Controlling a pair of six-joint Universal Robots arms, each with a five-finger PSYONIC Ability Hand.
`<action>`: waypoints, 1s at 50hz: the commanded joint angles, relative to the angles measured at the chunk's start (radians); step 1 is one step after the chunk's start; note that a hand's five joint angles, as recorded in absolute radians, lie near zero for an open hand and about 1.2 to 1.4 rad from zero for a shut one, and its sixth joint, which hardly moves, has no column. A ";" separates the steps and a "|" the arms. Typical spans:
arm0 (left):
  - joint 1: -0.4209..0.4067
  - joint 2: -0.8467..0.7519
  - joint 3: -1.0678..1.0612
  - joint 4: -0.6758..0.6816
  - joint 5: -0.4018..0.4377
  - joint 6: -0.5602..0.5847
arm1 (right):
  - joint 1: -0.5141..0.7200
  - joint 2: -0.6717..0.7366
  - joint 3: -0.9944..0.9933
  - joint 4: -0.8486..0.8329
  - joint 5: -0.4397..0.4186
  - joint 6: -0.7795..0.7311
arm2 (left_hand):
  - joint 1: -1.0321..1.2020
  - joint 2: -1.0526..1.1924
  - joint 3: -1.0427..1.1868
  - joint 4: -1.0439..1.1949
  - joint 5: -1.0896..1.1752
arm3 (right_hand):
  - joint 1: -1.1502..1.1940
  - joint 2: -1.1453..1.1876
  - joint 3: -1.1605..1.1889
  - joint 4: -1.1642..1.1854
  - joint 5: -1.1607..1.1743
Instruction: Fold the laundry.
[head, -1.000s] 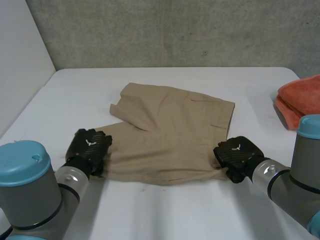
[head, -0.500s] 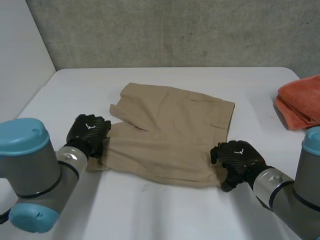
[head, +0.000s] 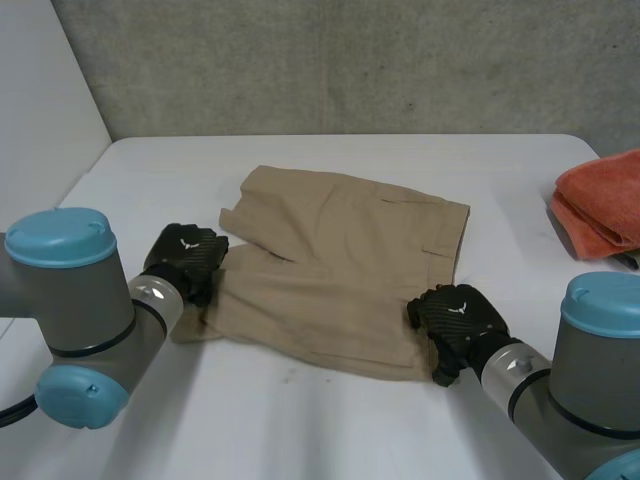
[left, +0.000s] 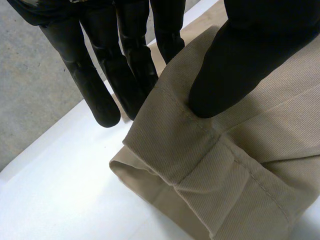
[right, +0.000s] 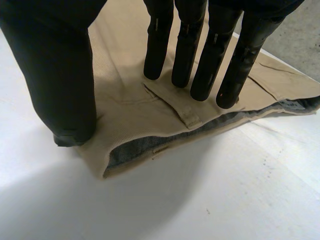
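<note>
shorts (head: 340, 270): tan woven cloth, matt; a fine diagonal rib shows in the weave under the left hand's thumb; stitched, doubled hem; duller grey lining inside the waistband by the right hand.
table (head: 330, 430): white, smooth, matt with a faint sheen, a few small dark specks.
left hand (head: 185, 255), right hand (head: 455, 312): black, smooth, hard-looking shell with a dull satin sheen.
arms (head: 85, 305): grey joints, smooth, satin.
caps (head: 58, 232): light blue, smooth, slightly glossy.
towel (head: 605, 200): orange, soft, nappy cloth, matt, at the frame's right edge.
wall (head: 350, 60): grey concrete, rough, pitted, matt, across the frame's top.
</note>
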 joint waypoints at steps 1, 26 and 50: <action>0.003 0.000 0.002 0.000 0.000 0.002 | 0.012 -0.008 -0.008 0.014 0.022 -0.007 | 0.249 0.202 0.209 0.198 0.240 | 0.117 0.025 0.038 0.042 0.060; 0.003 -0.019 0.071 -0.038 0.000 -0.002 | 0.007 -0.013 0.012 0.028 0.016 -0.005 | 0.249 0.202 0.209 0.198 0.240 | 0.117 0.025 0.037 0.042 0.060; -0.020 0.239 -0.156 -0.338 0.003 0.022 | -0.005 -0.145 -0.062 0.283 0.008 -0.207 | 0.249 0.202 0.209 0.198 0.240 | 0.850 0.758 0.770 0.775 0.793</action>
